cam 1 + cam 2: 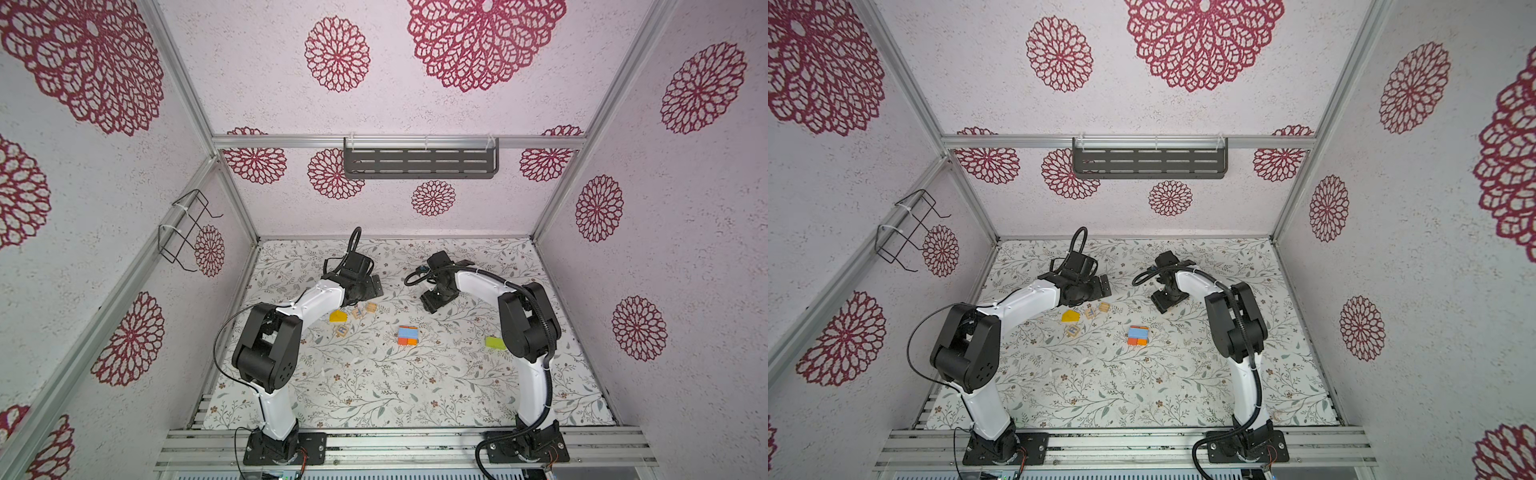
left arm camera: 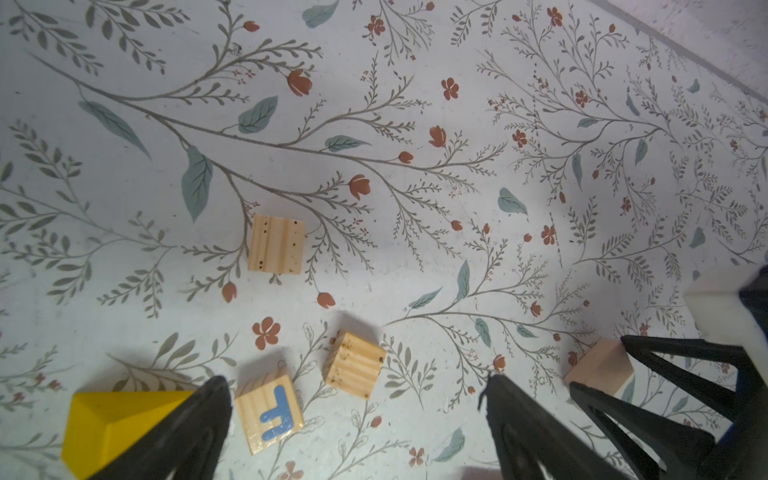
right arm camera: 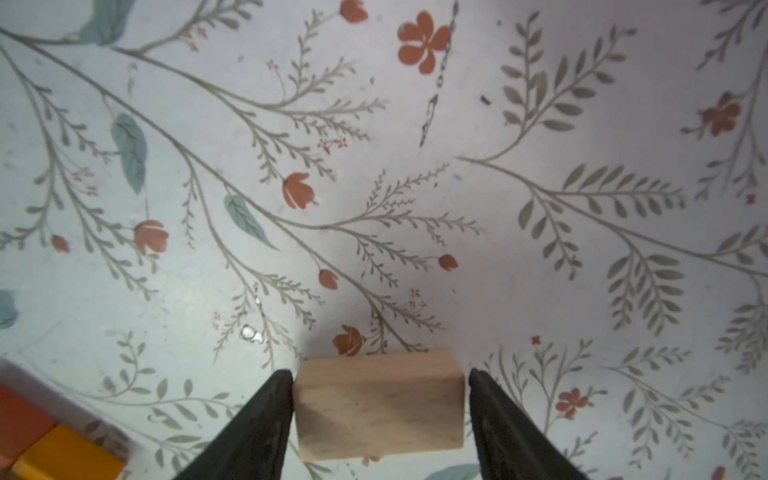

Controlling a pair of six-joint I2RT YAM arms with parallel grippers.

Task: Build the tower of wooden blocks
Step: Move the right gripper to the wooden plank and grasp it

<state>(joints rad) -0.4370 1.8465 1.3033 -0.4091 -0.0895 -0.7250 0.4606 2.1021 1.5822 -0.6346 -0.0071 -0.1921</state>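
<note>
Tan block (image 3: pixel 378 409) lies between the fingers of the right gripper (image 3: pixel 379 374); one finger touches it, the other stands just beside. Left gripper (image 2: pixel 353 379) hangs wide open over a lettered cube (image 2: pixel 269 417). The low tower (image 1: pixel 407 336) stands near the right gripper, apart from it.

The cubes (image 1: pixel 357 312) lie left of the tower (image 1: pixel 408 336), one brick (image 1: pixel 495 343) right.

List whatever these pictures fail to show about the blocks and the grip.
Right wrist view: the tan block sits between the right gripper's jaws; whether it is clamped cannot be told.
A top view: the right arm hides part of the lime-green block.
Left wrist view: the left gripper's finger covers part of the yellow roof piece.
Right wrist view: the frame edge cuts off the blurred tower.
</note>
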